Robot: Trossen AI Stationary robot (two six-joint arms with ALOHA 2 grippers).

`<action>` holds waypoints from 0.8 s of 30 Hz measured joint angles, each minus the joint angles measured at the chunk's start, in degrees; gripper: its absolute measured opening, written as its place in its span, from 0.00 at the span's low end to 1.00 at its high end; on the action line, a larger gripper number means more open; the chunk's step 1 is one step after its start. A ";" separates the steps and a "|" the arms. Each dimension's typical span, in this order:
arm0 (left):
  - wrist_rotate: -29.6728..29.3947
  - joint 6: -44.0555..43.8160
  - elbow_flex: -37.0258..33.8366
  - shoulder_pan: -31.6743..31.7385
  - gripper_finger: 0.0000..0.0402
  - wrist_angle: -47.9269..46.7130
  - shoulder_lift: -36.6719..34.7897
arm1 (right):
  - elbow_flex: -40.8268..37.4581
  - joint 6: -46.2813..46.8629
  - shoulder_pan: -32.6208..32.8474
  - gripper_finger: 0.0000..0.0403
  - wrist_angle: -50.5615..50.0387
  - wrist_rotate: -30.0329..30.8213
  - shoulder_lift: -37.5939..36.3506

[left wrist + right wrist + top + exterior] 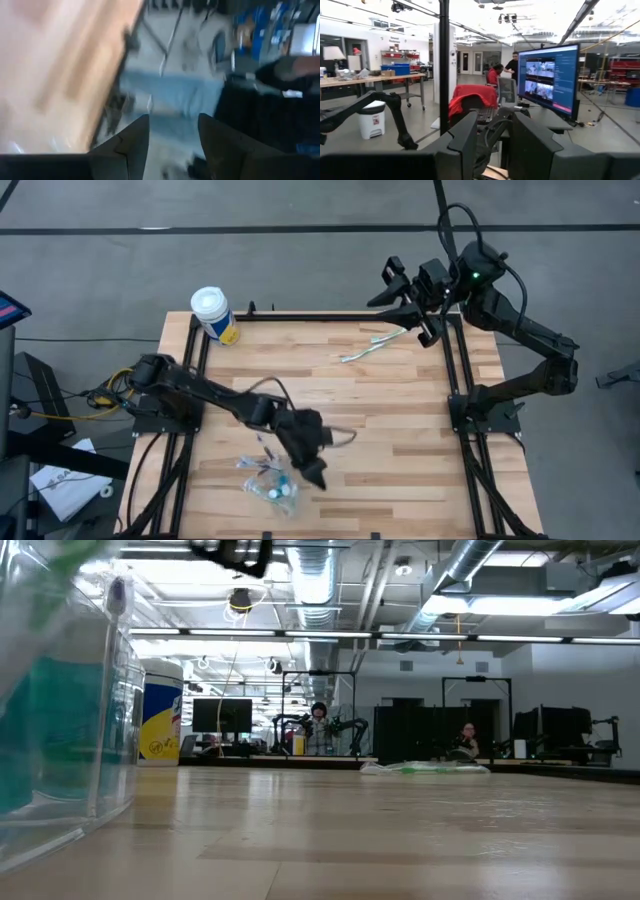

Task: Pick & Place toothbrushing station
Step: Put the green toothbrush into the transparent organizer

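Wooden surface (330, 410) framed by dark rails, grey floor all round. Left arm stretched across the near half, its hand (316, 473) well above the near edge, fingers (131, 145) apart with nothing between them. Right arm folded up at the far right corner, its hand (405, 298) raised above the rail, fingers (465, 137) parted with a gap and gripping nothing. White-lidded canister with yellow label (214, 315) upright at the far left corner, well apart from both hands. See-through holder (268, 480) at the near edge, below the left hand, small teal-and-white tubes (283, 490) and slim brushes inside it; filling the left of the low view, blocking that side. 2 pale toothbrushes (372, 346) flat near the far right corner, far below the right hand.
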 joint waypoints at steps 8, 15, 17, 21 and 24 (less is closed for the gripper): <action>-17.44 14.52 0.00 5.97 0.38 1.06 -9.26 | 0.00 -0.03 -4.33 0.29 3.01 0.32 0.00; -20.70 19.71 0.00 14.30 0.38 5.98 -14.95 | 0.01 -0.17 -11.13 0.29 2.64 3.13 0.00; -20.72 23.10 0.00 16.79 0.38 8.34 -16.40 | 0.01 -0.24 -13.96 0.29 1.38 3.13 0.00; -20.70 27.97 0.03 21.94 0.38 9.88 -19.03 | 0.09 -7.02 -20.83 0.29 -10.31 7.70 0.40; -20.70 29.09 0.01 25.82 0.38 10.01 -20.42 | 0.13 -15.12 -25.60 0.29 -21.67 13.93 3.12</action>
